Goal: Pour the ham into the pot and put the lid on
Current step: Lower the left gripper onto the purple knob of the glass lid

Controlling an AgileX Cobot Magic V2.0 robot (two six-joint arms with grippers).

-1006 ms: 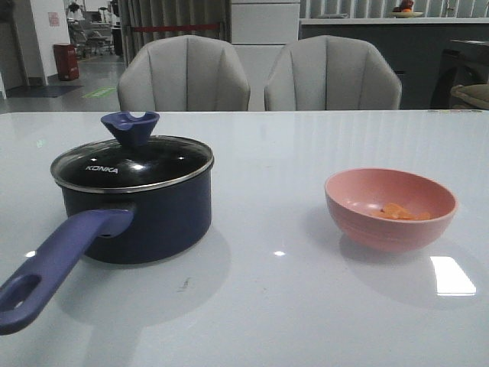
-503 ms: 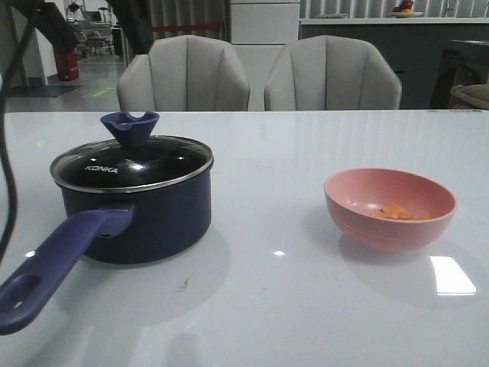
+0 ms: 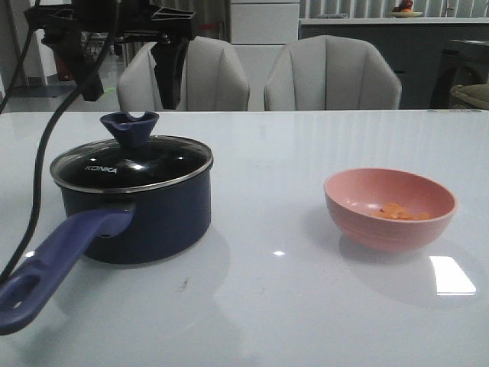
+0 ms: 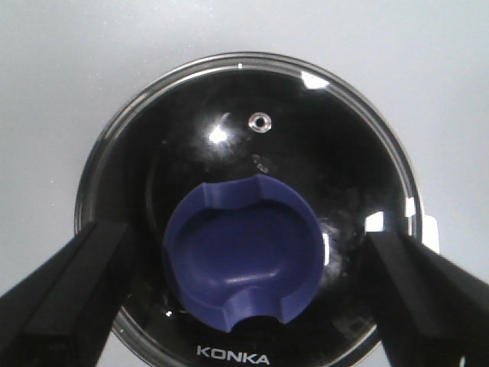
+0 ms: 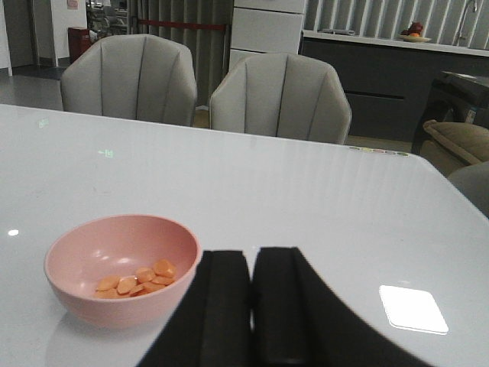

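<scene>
I'm looking at my left gripper [image 3: 130,95] in the front view: all matte black, an angular bracketed body across the top with two straight fingers [image 3: 170,76] under it. A thick black cable [image 3: 34,183] trails from it in a long curve. On the left wrist camera those fingers [image 4: 65,294] show as broad, flat, wedge-shaped black slabs. My right gripper [image 5: 252,306] is black too, its two flat pads smooth, unmarked, with squared-off tips.
</scene>
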